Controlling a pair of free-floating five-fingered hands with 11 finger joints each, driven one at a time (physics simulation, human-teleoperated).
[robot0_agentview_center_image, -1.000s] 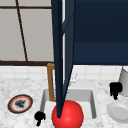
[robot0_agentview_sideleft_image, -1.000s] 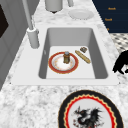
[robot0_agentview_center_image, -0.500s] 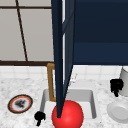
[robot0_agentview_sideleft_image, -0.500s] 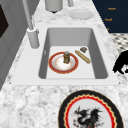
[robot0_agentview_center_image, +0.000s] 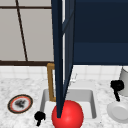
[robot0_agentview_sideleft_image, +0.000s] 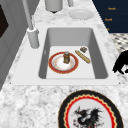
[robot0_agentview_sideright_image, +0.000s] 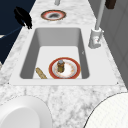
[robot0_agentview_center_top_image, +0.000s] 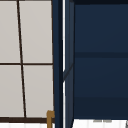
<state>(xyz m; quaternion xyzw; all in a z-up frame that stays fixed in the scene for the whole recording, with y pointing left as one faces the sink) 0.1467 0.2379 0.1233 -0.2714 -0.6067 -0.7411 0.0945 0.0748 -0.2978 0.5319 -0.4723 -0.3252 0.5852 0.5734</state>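
The left hand (robot0_agentview_center_image: 39, 117) is seen at the sink's (robot0_agentview_center_image: 93, 100) front left corner, fingers hanging loosely, nothing held; the patterned plate (robot0_agentview_center_image: 20, 103) lies on the bench just to its left. The right hand (robot0_agentview_center_image: 116, 87), equally loose and empty, is poised above the white plate (robot0_agentview_center_image: 118, 112).

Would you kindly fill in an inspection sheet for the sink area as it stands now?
Surface: marbled countertop around a white sink.
Job's things: red-rimmed plate in the sink, small jar upright on it, a brown stick-like item beside it.
Clutter: dragon-pattern plate, white plate, pale canister on the counter.
Hands: left hand at the sink's front left corner; right hand above the white plate.
Cables: nothing seen.
Surroundings: faucet, open dark blue wall cabinet, window.
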